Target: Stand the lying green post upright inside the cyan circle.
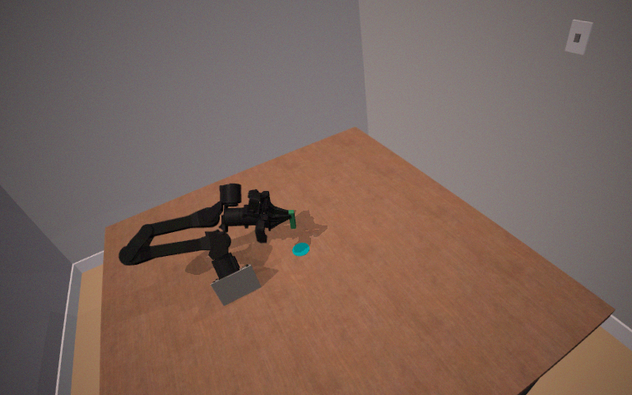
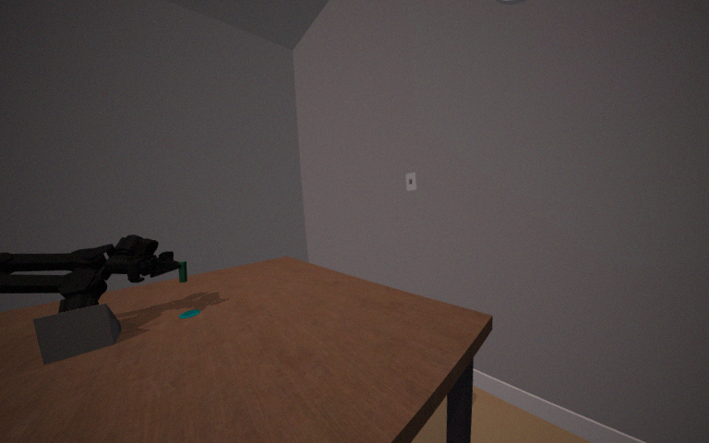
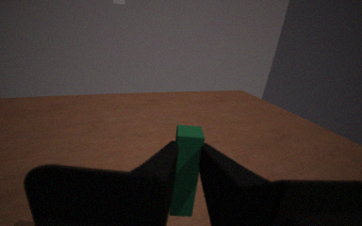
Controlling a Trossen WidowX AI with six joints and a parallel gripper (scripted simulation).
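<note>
Green post [image 3: 189, 169]: square-section block, matte, flat-ended; held upright in the air above the table, clear of its surface.
Gripper [image 3: 189, 162]: black, wedge-shaped fingers clamped narrowly on the green post's two sides.
Cyan circle [image 1: 301, 249]: thin flat disc on the table, near the green post but not under it.
Table [image 1: 373, 279]: brown wood-grain top, dark leg.
Base block [image 1: 235, 285]: plain grey, boxy.

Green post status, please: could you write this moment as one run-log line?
gripper: shut on green post | post: upright, held above table | cyan circle: bare, post not over it | release: not yet done
</note>
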